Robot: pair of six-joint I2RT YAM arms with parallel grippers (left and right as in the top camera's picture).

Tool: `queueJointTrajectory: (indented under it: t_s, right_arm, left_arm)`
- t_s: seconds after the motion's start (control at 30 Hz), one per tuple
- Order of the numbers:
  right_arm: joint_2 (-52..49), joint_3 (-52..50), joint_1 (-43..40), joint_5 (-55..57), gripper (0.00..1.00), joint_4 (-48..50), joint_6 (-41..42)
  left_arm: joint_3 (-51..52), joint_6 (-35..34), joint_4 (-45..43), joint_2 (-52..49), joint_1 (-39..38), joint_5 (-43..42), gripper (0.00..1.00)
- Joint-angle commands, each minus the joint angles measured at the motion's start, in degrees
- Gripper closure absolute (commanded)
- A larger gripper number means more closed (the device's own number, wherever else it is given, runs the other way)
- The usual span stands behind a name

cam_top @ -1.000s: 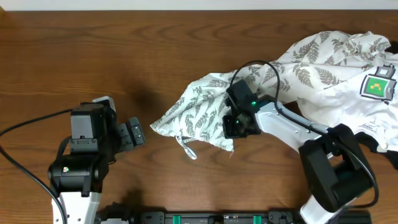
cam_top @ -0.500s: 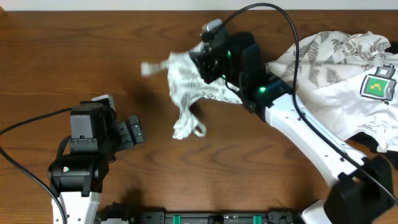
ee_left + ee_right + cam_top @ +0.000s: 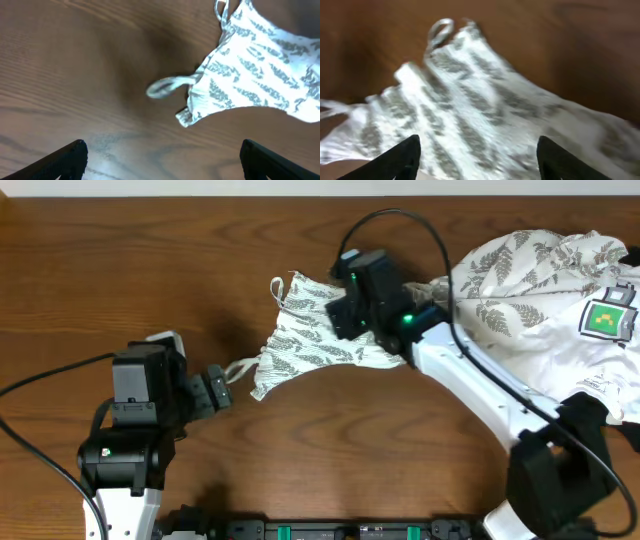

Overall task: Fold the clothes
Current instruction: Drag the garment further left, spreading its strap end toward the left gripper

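Hovering over the wooden table (image 3: 100, 260), the right gripper (image 3: 338, 320) hangs with its jaws spread wide and nothing pinched between them. The small leaf-print top (image 3: 300, 345) lies just ahead of and beneath its fingertips, though the wrist view is too blurred to say whether they touch the cloth. The left gripper (image 3: 218, 388) is likewise released and empty, jaws apart. One strap loop (image 3: 167, 86) curls just in front of it, and the top's near corner sits a little beyond that. To my eye the job is barely begun: this one piece runs back into the rest and is laid roughly flat, a bit rumpled, with no fold in it yet. Behind the right gripper, back along its arm, the heap of clothes (image 3: 540, 280) sits crumpled, a white garment with a green patch (image 3: 607, 318) among it, all of it left to sort and fold
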State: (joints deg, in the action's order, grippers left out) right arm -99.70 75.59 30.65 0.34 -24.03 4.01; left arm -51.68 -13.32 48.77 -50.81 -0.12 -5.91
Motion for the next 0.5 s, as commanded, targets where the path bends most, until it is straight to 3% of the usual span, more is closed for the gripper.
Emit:
queueJointTrajectory:
  t_s: [0.0,0.13,0.27,0.47]
  right_arm:
    - [3.39,0.85,-4.37,3.28,0.28,-1.79,-3.02]
    - [3.02,1.07,-10.08,1.55,0.26,-4.11,-6.16]
    - [1.99,1.07,-15.82,-5.62,0.17,-3.54,-16.96]
    - [-1.92,1.07,-19.34,-8.37,0.12,-3.39,-27.43]
  left_arm:
    - [-1.05,-0.96,-1.64,-0.2,-0.09,-2.32,0.02]
    - [-1.05,-1.01,-3.08,-1.55,-0.09,-3.63,0.02]
    - [-1.05,-2.08,-3.15,-4.48,-0.09,-4.17,0.02]
    - [-1.05,-3.34,-3.78,-9.25,-0.09,-4.22,0.02]
